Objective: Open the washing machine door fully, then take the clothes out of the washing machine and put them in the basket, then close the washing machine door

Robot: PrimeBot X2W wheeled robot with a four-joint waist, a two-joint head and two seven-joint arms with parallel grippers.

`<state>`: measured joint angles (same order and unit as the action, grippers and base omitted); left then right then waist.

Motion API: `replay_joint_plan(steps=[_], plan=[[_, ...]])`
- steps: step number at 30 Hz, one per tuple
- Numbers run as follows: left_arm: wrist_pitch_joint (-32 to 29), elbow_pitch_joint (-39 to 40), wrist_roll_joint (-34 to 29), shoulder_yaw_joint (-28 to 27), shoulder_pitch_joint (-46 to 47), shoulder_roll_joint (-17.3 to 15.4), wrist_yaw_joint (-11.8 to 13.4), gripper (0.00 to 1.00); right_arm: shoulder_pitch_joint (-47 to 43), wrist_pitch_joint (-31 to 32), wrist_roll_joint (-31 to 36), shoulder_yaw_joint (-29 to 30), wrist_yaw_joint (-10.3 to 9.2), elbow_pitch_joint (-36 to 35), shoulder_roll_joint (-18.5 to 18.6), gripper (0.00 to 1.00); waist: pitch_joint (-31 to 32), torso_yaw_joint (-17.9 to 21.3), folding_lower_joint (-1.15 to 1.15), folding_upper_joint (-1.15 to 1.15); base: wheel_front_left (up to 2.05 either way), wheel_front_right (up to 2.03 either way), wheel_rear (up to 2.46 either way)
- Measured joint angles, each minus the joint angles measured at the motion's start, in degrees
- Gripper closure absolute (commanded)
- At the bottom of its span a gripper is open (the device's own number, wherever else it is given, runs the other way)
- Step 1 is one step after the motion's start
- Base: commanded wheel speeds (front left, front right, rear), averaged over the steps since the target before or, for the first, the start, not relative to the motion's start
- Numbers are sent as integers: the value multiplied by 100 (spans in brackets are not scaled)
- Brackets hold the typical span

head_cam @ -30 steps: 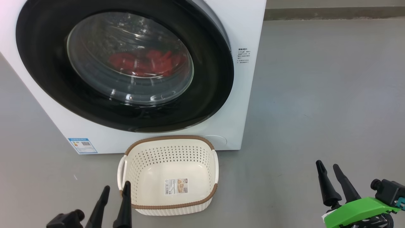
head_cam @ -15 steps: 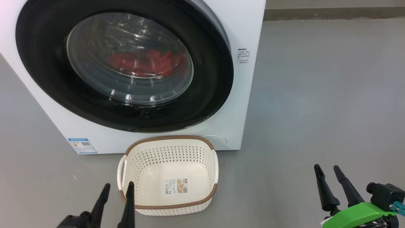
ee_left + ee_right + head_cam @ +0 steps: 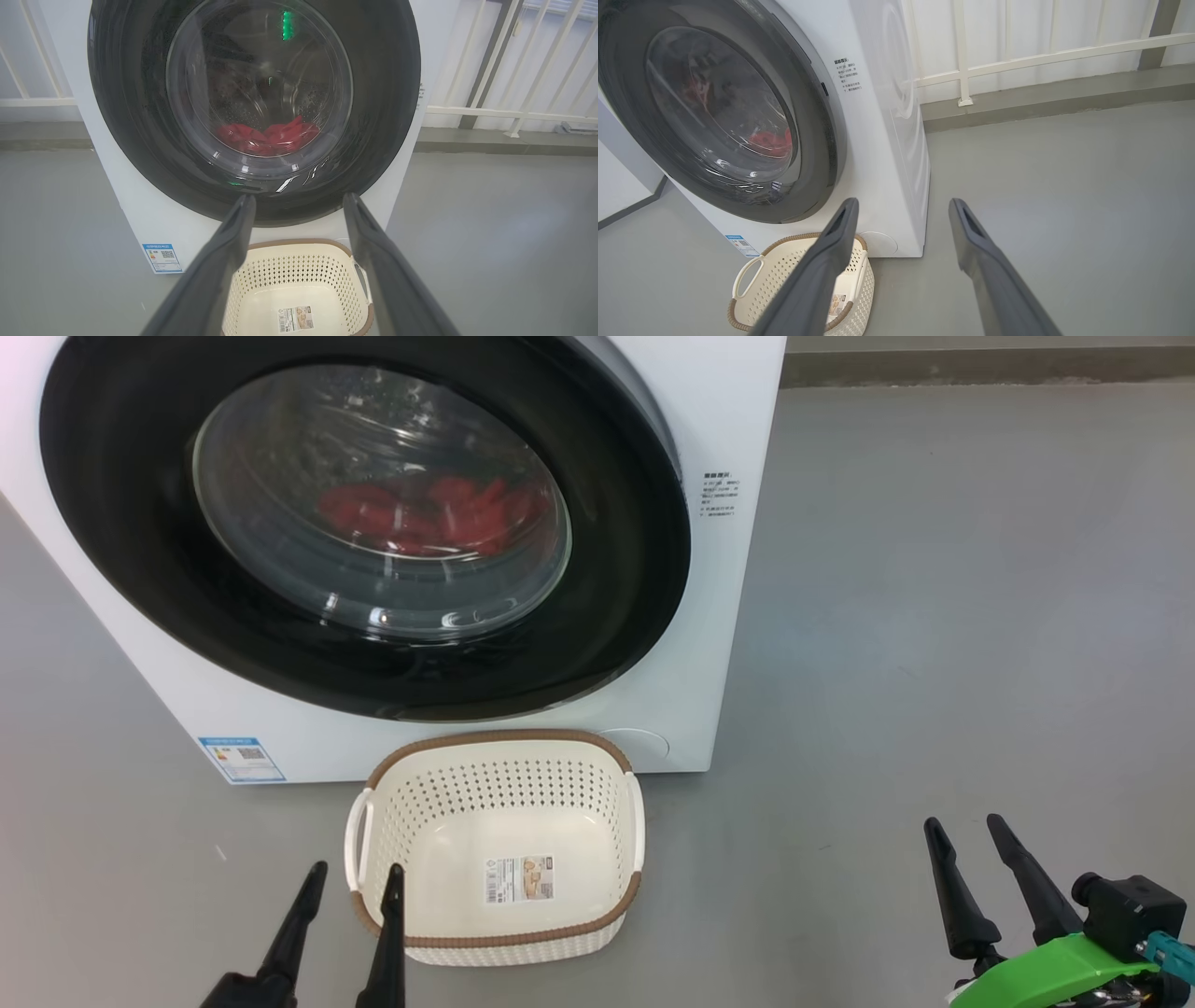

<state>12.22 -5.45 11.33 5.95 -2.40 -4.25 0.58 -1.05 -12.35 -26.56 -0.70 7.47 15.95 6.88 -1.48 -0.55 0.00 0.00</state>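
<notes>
Door (image 3: pixel 597 597) of the washing machine (image 3: pixel 728 429) sits shut, flush against the white front; first step not yet begun. Clothes (image 3: pixel 429 518) lie red behind the glass bowl, low in the drum, ahead of and above both grippers. Basket (image 3: pixel 499 739) stands on the grey floor just below the door, empty but for its paper label, lying between the two grippers and much nearer the left one. Left gripper (image 3: pixel 358 868): fingers apart, holding nothing; its right fingertip now overlaps the basket's near-left corner in the head view, as it already did a second ago, and the arm has shifted only slightly. In the left wrist view the fingers frame the basket below and the door's lower rim beyond. Right gripper (image 3: pixel 962 821): fingers apart, empty, well off to the right of the basket over bare floor; it has only twisted slightly. Whole head picture has slid a touch upward, so the camera has tipped; machine and basket themselves have not moved. Judgement: both arms are only settling into an approach. Neither is near the door's edge, so opening it remains the whole job ahead, and clothes transfer must wait on it.
</notes>
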Motion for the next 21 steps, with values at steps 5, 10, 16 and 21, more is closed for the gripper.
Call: replay_joint_plan(steps=[5, 10, 16, 21], plan=[[101, -1, -146, -37, -1, 13, -10, 0, -3, -77, 267, 38, 0, -7, 0, 0, -21, 11, 0, 0, 0, 0, 0], [176, -1, -371, -136, -2, 56, -68, 0, -32, -138, 445, 163, 0, -12, -7, 0, -47, 20, 0, 0, 0, 0, 0], [208, -65, -412, -293, -2, 130, -215, 0, -126, -196, 556, 235, 0, -46, -71, 0, -78, 27, 0, 0, 0, 0, 0], [208, -155, -393, -399, -2, 144, -271, 0, -126, -196, 541, 279, 0, -67, -116, 0, -95, 30, 0, 0, 0, 0, 0]])
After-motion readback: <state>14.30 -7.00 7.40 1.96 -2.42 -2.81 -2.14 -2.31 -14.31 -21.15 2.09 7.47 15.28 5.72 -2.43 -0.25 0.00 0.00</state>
